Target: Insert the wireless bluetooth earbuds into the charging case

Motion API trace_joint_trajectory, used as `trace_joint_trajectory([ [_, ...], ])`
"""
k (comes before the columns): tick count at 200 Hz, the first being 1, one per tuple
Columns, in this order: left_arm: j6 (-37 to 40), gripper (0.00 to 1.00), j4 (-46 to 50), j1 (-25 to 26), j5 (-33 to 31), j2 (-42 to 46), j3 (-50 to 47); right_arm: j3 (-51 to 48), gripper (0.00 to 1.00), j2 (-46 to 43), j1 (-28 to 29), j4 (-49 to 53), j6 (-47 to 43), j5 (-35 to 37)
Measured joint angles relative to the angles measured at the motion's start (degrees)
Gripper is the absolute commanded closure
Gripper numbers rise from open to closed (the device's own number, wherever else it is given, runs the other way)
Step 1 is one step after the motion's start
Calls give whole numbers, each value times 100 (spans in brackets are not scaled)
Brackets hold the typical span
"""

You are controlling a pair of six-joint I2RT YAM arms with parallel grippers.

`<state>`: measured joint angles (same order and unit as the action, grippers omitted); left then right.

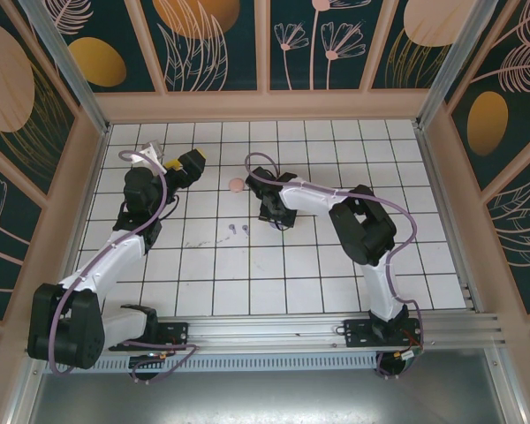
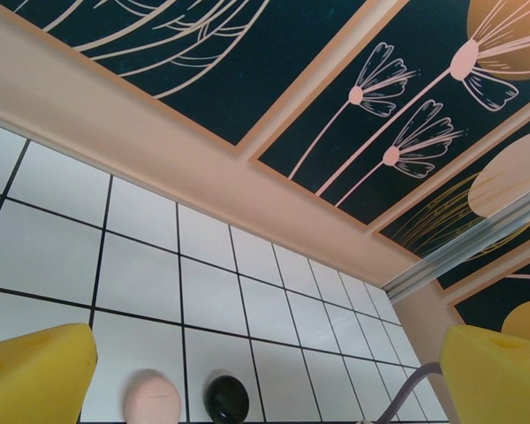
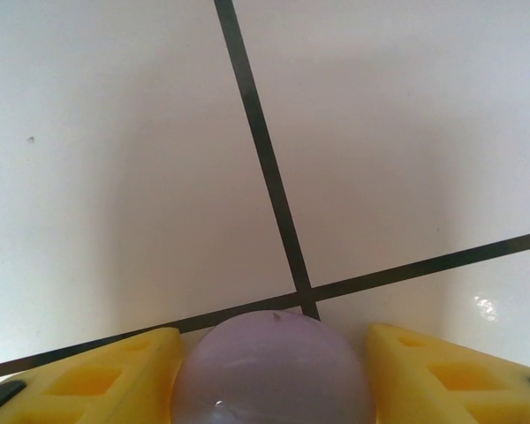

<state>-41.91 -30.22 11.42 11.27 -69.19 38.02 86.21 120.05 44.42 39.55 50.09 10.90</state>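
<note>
On the bench near its middle, my right tool sits low, its fingers flanking a lilac case; whether they pinch it, I cannot tell. Two lilac earbuds lie loose on the tiles just left of that tool. My left tool is spread wide, facing a pink case and a black case side by side.

Two tiny lilac earbuds, side by side on a tile — domed lilac charging case, beside a grout crossing
</note>
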Motion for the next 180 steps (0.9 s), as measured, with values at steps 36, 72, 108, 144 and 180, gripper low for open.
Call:
trace_joint_trajectory([
  [36,-39,1,20,-2,-151,-13,0,7,56,0,15,0,17,26],
  [72,-87,1,24,0,-302,-13,-118,9,59,-13,26,-15,15,17],
  [108,-83,1,-144,-2,-101,-13,-372,-315,60,-289,31,-269,13,-85],
  [144,-85,1,-553,0,470,-13,-728,-820,60,-1084,-90,-518,-2,-234],
  [180,-199,1,-1174,59,1130,-35,-1180,-1086,60,-1952,-535,-935,0,-551],
])
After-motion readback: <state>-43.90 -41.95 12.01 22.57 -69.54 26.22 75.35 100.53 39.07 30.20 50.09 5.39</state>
